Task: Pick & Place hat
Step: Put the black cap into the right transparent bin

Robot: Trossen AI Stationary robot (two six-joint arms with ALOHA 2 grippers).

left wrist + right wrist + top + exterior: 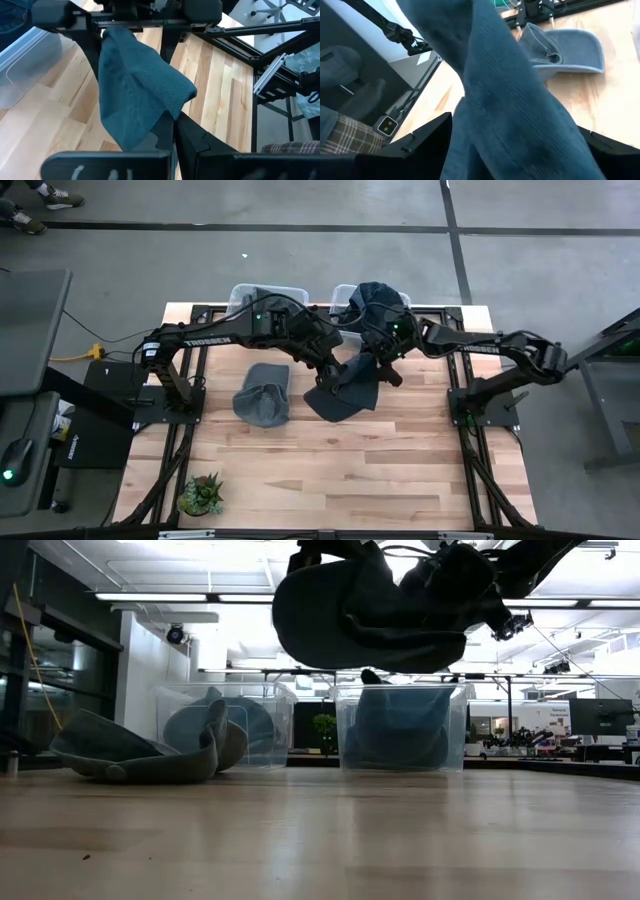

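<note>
The left gripper holds one dark hat (345,392) up in the air, near the middle of the top view. The left gripper (328,372) pinches one side of it. The right gripper (380,367) is part open at the other side. Another hat (262,393) lies flat on the table (350,470), just left of it. Two clear bins (262,298) sit at the back.

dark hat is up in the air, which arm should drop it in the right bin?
Right. The right gripper sits nearer the right bin, and the left gripper holds the raised dark hat.
</note>
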